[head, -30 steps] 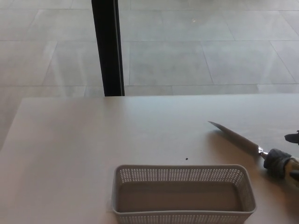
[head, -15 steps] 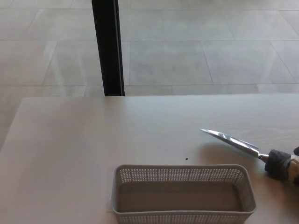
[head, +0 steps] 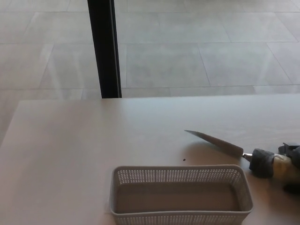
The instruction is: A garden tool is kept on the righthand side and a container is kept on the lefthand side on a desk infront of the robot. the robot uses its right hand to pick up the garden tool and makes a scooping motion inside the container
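**On the desk: trowel held out beside the basket**

Beyond the desk (head: 70, 140), a pale tiled floor (head: 197, 56) fills the upper part of the head view, crossed by a black upright post (head: 104, 47) that meets the desk's far edge left of centre. The desk itself is a plain light surface taking up the lower half of the picture.

Near the bottom edge, slightly right of centre, sits the container (head: 180, 216), a grey rectangular basket with perforated walls and a smooth floor; it holds nothing that can be seen. Its long side runs across the picture.

To the right of the container, and a little beyond its far rim, is the garden tool (head: 220, 144), a narrow trowel with a silvery pointed blade. The blade points toward picture left and slightly away from the robot, and casts a soft shadow on the desk under it. A dark collar joins the blade to a pale handle. The tip lies beyond the container's right half, apart from its rim.

At the right edge the right hand (head: 291, 161) shows only in part, its black fingers (head: 293, 151) wrapped about the handle. A tiny dark speck (head: 184, 159) lies on the desk between blade and basket.
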`<state>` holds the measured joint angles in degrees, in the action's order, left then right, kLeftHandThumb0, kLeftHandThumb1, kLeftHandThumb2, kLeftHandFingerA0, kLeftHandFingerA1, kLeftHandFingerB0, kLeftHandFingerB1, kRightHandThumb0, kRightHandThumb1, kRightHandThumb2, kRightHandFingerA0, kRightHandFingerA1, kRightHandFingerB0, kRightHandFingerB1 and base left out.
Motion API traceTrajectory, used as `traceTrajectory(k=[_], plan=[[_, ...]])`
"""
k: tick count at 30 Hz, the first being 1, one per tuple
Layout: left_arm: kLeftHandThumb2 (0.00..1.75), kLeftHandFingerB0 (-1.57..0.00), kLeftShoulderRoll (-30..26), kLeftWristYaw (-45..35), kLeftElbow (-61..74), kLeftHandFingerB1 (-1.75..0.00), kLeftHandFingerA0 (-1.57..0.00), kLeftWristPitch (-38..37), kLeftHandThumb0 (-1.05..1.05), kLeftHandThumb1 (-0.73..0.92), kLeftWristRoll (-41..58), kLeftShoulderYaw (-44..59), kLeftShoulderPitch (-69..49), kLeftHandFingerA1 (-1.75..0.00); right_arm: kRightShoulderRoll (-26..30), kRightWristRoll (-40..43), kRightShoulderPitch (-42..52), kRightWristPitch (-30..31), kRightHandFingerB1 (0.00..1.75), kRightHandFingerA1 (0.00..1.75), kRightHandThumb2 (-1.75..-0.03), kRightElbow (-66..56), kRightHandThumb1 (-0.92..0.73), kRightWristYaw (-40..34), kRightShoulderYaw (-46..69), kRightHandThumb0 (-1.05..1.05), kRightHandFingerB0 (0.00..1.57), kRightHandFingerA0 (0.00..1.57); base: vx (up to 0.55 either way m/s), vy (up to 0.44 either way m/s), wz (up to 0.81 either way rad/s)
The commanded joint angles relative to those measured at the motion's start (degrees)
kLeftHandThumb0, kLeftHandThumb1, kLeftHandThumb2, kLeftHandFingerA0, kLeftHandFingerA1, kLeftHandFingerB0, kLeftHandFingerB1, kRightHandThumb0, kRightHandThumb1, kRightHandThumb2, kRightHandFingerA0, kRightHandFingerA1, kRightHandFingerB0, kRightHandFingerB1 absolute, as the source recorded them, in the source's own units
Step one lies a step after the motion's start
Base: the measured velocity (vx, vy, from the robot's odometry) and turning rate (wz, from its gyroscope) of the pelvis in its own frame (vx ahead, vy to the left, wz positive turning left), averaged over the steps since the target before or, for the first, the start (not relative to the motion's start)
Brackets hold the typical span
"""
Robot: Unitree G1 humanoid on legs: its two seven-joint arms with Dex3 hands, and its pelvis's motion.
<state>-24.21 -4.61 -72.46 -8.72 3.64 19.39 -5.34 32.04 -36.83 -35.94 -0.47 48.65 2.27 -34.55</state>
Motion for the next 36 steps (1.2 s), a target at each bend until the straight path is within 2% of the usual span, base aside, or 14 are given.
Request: traceTrajectory(k=[1, 4, 5, 8, 9, 12, 18, 19, 21, 22, 24, 28, 30, 36], plan=[[0.56, -0.72, -0.86, -0.33, -1.59, -0.49, -0.78, -0.52, -0.52, 0.55, 0.68, 0.44, 0.68, -0.87, -0.07, -6.09, 4.49, -3.48, 0.55, 1.52, -0.64, 0.10, -0.67, -5.12, -3.90, -0.27, 0.76, 0.80, 0.00, 0.000, 0.00], [0.58, -0.66, -1.04, -0.41, -0.64, -0.49, -0.66, -1.11, -0.48, 0.58, 0.43, 0.15, 0.17, -0.81, 0.56, -7.85, 4.84, -4.19, 0.59, 1.52, -0.64, 1.85, -0.63, -7.48, -5.22, -0.31, 0.84, 0.81, 0.00, 0.000, 0.00], [0.57, -0.71, -1.07, -0.40, -0.70, -0.50, -0.69, -1.17, -0.48, 0.57, 0.22, -0.02, 0.16, -0.86, 0.73, -8.10, 4.98, -4.22, 1.03, 1.62, -0.63, 2.14, -0.68, -7.85, -5.44, -0.25, 0.77, 0.80, 0.00, 0.000, 0.00], [0.58, -0.69, -1.04, -0.41, -0.86, -0.49, -0.70, -1.35, -0.50, 0.58, -0.18, -0.47, 0.47, -0.77, 1.39, -7.88, 5.72, -5.87, 1.33, 1.72, -0.65, 4.06, -0.70, -11.99, -5.09, -0.21, 0.76, 0.94, 0.00, 0.000, 0.00], [0.57, -0.71, -0.99, -0.49, -1.00, -0.49, -0.73, -1.47, -0.51, 0.57, -0.09, -0.43, 0.53, -0.94, 1.37, -7.95, 5.65, -6.01, 1.48, 1.73, -0.74, 4.52, -0.69, -12.46, -5.08, -0.23, 0.71, 0.81, 0.00, 0.000, 0.00], [0.57, -0.69, -0.88, -0.87, -1.32, -0.50, -0.68, -1.20, -0.51, 0.57, 0.73, 0.25, 0.58, -0.77, 2.25, -8.40, 6.13, -5.98, 1.18, 1.69, -0.69, 5.91, -0.73, -15.07, -4.85, -0.30, 0.70, 0.79, 0.00, 0.000, 0.00], [0.57, -0.70, -1.29, -0.92, -0.76, -0.49, -0.68, -0.82, -0.53, 0.57, 0.41, -0.05, 0.41, -0.94, 2.48, -6.04, 6.14, -5.68, 1.41, 1.74, -0.64, 5.96, -0.72, -21.10, 0.41, -0.32, 0.64, 0.86, 0.00, 0.000, 0.00], [0.58, -0.69, -1.25, -0.99, -0.59, -0.50, -0.63, -0.93, -0.52, 0.58, 0.39, -0.12, 0.32, -0.82, 2.49, -4.24, 6.24, -5.79, 0.97, 1.67, -0.69, 5.67, -0.74, -21.35, 2.59, -0.31, 0.62, 0.85, 0.00, 0.000, 0.00], [0.58, -0.67, -1.24, -1.39, -0.57, -0.49, -0.63, -0.87, -0.51, 0.58, 0.51, -0.06, 0.35, -0.72, 2.23, 0.25, 6.47, -5.69, 0.93, 1.65, -0.76, 4.65, -0.69, -20.86, 8.43, -0.31, 0.72, 0.87, 0.00, 0.000, 0.00], [0.57, -0.66, -1.25, -1.54, -0.52, -0.50, -0.63, -0.97, -0.51, 0.58, 0.60, 0.03, 0.24, -0.70, 2.11, 2.64, 6.05, -4.90, 1.24, 1.65, -0.77, 3.96, -0.68, -20.49, 12.23, -0.33, 0.74, 0.88, 0.00, 0.000, 0.00], [0.57, -0.66, -1.08, -1.33, -1.08, -0.49, -0.64, -0.55, -0.50, 0.57, 0.92, 0.46, 0.50, -0.69, 1.43, 4.78, 5.33, -2.88, 1.32, 1.68, -0.77, 3.46, -0.65, -20.71, 16.76, -0.33, 0.72, 0.89, 0.00, 0.000, 0.00], [0.57, -0.69, -1.18, -1.31, -1.92, -0.49, -0.71, -1.39, -0.50, 0.57, 0.47, 0.41, 0.07, -0.75, 1.05, 7.43, 4.50, -2.14, 1.04, 1.71, -0.84, 2.19, -0.65, -20.16, 23.48, -0.26, 0.79, 0.90, 0.00, 0.000, 0.00], [0.57, -0.69, -1.33, -1.20, -1.44, -0.50, -0.72, -1.26, -0.48, 0.57, 0.38, 0.22, -0.19, -0.76, 2.40, 9.47, 2.79, -4.76, 1.41, 1.74, -0.99, 2.28, -0.60, -20.75, 27.45, -0.27, 0.80, 0.93, 0.00, 0.000, 0.00], [0.57, -0.64, -2.04, -0.63, -1.18, -0.47, -0.60, -0.49, -0.51, 0.58, -0.30, -0.64, -0.21, -0.67, 5.07, 9.47, 2.79, -10.64, 1.53, 1.75, -1.05, -1.18, -0.58, -20.38, 31.88, -0.27, 0.79, 0.94, 0.00, 0.000, 0.00]])
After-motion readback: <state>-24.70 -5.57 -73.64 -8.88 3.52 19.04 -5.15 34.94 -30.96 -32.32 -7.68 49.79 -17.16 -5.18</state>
